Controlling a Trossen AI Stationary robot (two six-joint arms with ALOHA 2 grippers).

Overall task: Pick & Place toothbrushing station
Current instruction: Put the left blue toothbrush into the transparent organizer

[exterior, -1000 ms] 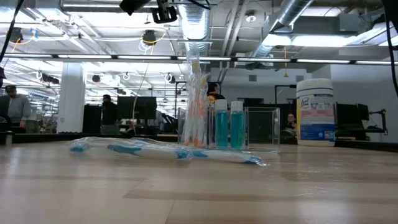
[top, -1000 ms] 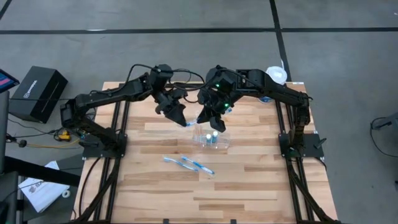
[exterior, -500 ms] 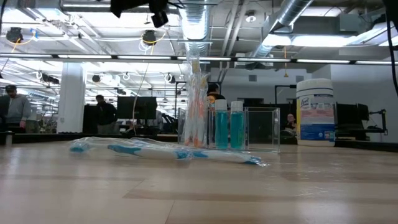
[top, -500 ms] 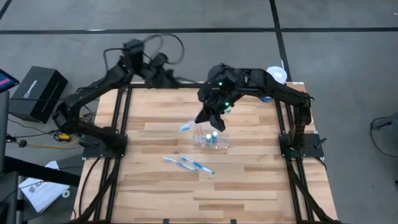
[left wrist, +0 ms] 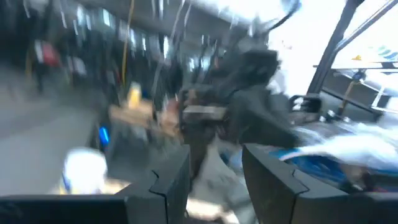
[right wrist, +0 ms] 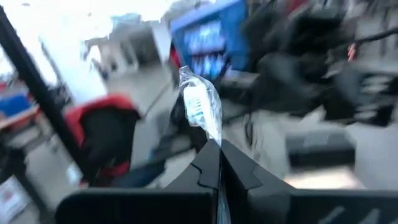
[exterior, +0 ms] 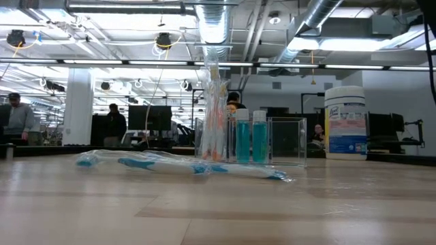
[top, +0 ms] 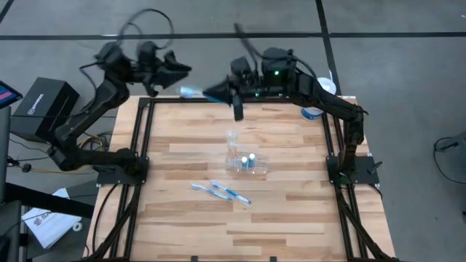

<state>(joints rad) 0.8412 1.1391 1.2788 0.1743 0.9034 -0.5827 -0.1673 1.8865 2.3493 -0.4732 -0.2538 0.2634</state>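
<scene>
the station sits on the desk near its middle, clear, with two blue bottles standing side by side in it and wrapped brushes upright in its taller cup part; neither arm touches it. two more wrapped toothbrushes lie flat on the desk nearer the front edge, close to each other and apart from the station. a white canister stands at the back right corner. the left gripper is raised off the desk past the back left corner, pointing toward the other arm; its fingers stand apart with nothing clearly between them. the right gripper is up over the back edge, and its fingers are clenched on a wrapped toothbrush, whose bristled head sticks out beyond the fingertips inside crinkled clear wrap. in the high view a pale blue blur shows between the two grippers. in the low view, people stand far back in the room.
</scene>
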